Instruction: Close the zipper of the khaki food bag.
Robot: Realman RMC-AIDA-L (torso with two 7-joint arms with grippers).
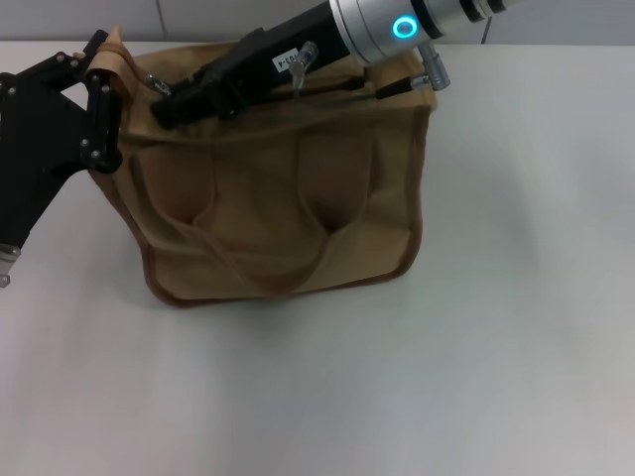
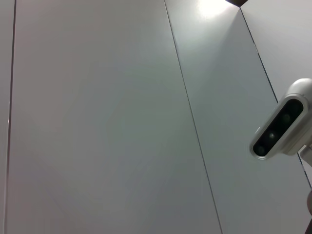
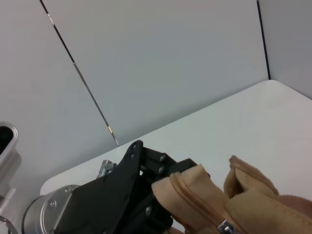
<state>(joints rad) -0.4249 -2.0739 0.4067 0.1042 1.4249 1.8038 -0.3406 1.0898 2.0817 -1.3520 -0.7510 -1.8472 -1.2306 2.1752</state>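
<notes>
The khaki food bag (image 1: 278, 208) stands on the white table, its handles hanging down the front. My left gripper (image 1: 107, 67) is shut on the bag's top left corner; it also shows in the right wrist view (image 3: 155, 187), clamped on the tan fabric (image 3: 258, 204). My right gripper (image 1: 162, 101) reaches over the bag's top from the far right, its tip at the left end of the seam, closing on the silver pull tab (image 1: 159, 86). The pull tab (image 3: 225, 226) sits on the zipper (image 3: 195, 202) close to the left gripper. The arm hides most of the zip line.
The white table (image 1: 496, 347) spreads out in front and to the right of the bag. A grey panelled wall (image 3: 146, 58) stands behind. The left wrist view shows only the wall and the robot's head camera (image 2: 280, 126).
</notes>
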